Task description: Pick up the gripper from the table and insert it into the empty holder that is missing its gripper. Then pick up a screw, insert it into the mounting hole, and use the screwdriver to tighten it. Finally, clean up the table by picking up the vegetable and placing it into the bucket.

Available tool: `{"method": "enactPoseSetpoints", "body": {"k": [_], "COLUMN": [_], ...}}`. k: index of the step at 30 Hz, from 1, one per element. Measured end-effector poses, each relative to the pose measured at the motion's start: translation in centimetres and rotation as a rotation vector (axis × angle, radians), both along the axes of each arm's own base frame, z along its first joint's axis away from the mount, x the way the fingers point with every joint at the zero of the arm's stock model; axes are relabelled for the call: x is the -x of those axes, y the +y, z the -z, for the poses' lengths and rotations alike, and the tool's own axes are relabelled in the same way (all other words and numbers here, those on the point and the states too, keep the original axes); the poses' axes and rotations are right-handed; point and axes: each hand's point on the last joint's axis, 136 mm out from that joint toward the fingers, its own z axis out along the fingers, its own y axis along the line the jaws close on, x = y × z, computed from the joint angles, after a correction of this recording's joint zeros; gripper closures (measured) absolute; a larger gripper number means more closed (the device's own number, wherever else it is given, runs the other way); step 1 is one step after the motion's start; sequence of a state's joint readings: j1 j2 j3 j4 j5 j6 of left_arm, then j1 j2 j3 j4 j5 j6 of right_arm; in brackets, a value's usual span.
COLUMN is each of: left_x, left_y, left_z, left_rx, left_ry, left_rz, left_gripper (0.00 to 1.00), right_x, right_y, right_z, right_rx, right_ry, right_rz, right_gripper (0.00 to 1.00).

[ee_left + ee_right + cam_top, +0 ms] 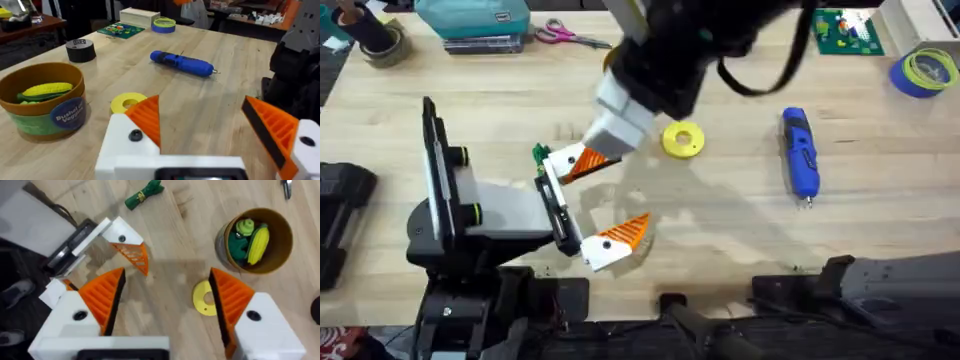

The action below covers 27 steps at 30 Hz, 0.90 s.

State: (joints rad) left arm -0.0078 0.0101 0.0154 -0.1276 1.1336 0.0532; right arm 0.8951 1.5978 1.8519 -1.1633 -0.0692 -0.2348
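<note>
- Left wrist view: bucket [42,97] holds vegetables; screwdriver [182,63] lies on the tabletop [225,105] beyond the yellow disc [127,102].
- Overhead: right gripper [588,160] reaches across centre; left gripper [610,240] sits low, near its base.
- Both jaws spread, holding nothing.
- Overhead: the arm hides the bucket.

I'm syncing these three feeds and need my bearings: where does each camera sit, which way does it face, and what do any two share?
Overhead: above the arms' bases, looking down and forward at the table; the right arm looms dark at the top.
Left wrist: low, facing across the table at the screwdriver and bucket; left gripper open.
Right wrist: looking down at the bucket; right gripper open.
Shared: all three show the yellow disc.
</note>
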Motion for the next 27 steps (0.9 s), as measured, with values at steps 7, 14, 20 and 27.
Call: {"method": "enactPoseSetpoints", "body": {"k": [7, 14, 20, 27], "left_x": [0.0, 0.0, 0.0, 0.0], "left_y": [0.0, 0.0, 0.0, 0.0], "left_z": [0.0, 0.0, 0.0, 0.0], "left_rx": [0.0, 0.0, 0.0, 0.0], "left_ry": [0.0, 0.0, 0.0, 0.0], "left_rz": [0.0, 0.0, 0.0, 0.0], "left_gripper": [0.015, 0.015, 0.016, 0.015], "right_x": [1.9, 4.2, 4.6, 4.8], "right_y": [-3.2, -6.5, -8.9, -9.0], "right_z": [1.6, 2.5, 3.2, 3.0], "right_rx": [0.011, 0.03, 0.032, -0.007], "right_ry": [0.011, -0.014, -0.028, -0.004], "right_rz": [0.016, -0.022, -0.024, -0.062], "right_gripper": [0.004, 0.004, 0.004, 0.004]}}
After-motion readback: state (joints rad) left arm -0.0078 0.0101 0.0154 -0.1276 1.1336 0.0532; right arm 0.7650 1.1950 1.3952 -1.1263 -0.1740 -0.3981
